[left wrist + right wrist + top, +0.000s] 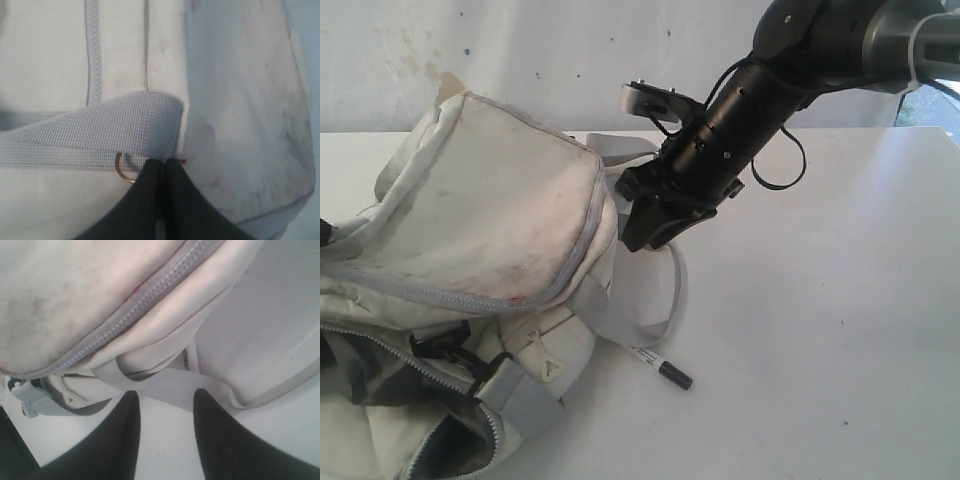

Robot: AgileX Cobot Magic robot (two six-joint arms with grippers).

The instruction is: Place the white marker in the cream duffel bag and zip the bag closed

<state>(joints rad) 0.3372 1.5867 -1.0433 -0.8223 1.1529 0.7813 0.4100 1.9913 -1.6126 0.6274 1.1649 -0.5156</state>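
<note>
The white marker (660,366) lies on the worktop (820,330) just right of the cream duffel bag (490,200), not yet packed; your right claw (165,395) hangs spread by a strap (672,300), your left claw (162,165) pressed together. Zipping remains.

Showing dirty cream on the cream duffel bag (500,200), smudging grey with faint red flecks. Running pale grey along the zipper (150,295), and fine ribbed grey weave across the webbing strap (90,135). Reading dark mottled grey on the lining (380,385). Logging white with small dark print on the white marker (658,365), black at its cap. Noting black on the buckles (440,345) and the right gripper (642,238), plain white on the table (820,300).
</note>
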